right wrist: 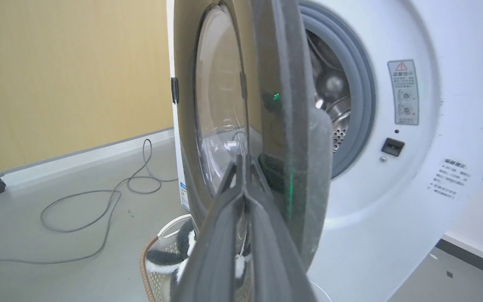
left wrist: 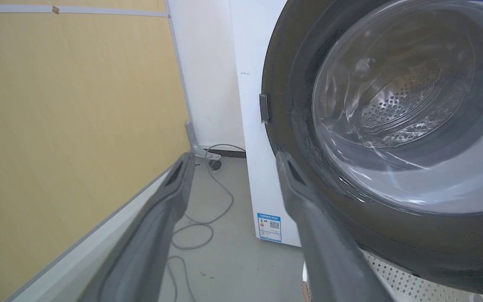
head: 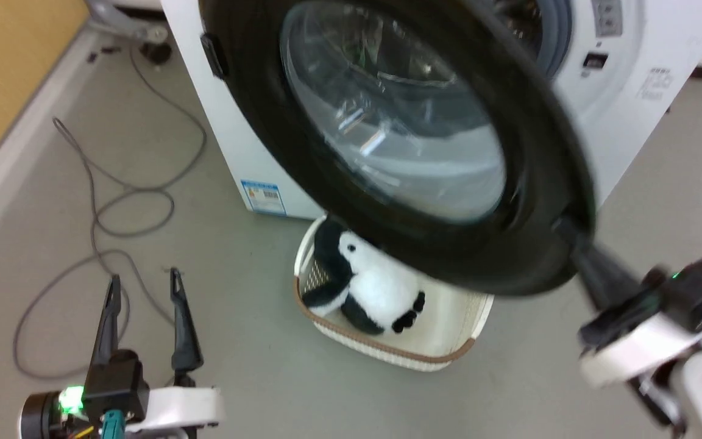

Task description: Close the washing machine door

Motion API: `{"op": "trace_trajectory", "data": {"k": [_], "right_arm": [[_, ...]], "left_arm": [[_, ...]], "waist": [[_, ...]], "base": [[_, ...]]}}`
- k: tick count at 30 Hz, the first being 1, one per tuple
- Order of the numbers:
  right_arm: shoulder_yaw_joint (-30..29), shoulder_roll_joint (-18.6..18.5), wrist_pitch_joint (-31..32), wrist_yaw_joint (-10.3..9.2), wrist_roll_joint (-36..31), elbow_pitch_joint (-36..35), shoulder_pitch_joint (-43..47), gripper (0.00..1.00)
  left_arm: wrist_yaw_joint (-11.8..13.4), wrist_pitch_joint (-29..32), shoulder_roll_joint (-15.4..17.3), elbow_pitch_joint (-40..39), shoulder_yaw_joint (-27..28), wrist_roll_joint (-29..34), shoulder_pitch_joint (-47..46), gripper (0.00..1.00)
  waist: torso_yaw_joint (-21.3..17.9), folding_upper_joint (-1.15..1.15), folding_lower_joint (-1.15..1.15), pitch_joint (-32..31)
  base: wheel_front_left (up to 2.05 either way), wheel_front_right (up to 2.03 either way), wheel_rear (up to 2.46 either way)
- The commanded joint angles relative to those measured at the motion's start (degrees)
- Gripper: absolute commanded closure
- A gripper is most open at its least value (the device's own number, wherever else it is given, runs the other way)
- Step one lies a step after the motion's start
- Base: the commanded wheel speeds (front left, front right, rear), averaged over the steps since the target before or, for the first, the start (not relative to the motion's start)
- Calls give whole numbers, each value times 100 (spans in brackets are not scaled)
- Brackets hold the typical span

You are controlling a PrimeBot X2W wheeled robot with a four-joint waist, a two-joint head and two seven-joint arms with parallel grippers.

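Door (head: 387,116) sits half open across the upper middle. Right hand (head: 570,235) is pinched closed, holding nothing, tips on its lower-right rim. Left hand (head: 144,277) is spread and empty. I reckon the tips could skid off that curved rim.

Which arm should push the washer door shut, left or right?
Right: the right tool sits shut at the free edge of the round black-rimmed glass door; the left tool hangs open, apart from it.

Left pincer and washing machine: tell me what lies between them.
In the head view, grey floor with a loose grey cable lies between left pincer and washing machine.
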Motion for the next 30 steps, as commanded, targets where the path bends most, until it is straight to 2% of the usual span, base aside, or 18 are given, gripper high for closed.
{"op": "trace_trajectory", "data": {"k": [1, 5, 15, 30], "right_arm": [[-211, -37, -26, -11, -6, 165, -291, 100], [-489, -94, -26, -11, 40, 534, -831, 100], [-765, -323, -26, -11, 102, 1549, -2244, 100], [-686, -499, -26, -11, 48, 2738, -3809, 100]], "left_arm": [[-16, -25, -41, -33, -22, 54, -160, 0], [-18, -25, -89, -67, -67, 77, -357, 0], [7, -25, -167, -144, -150, 116, -745, 0], [73, -25, -234, -219, -215, 107, -1035, 0]], "waist": [[8, 0, 0, 259], [37, 0, 0, 573], [90, 0, 0, 1207], [211, 0, 0, 1710]], "base": [[0, 0, 0], [0, 0, 0], [0, 0, 0], [0, 0, 0]]}}
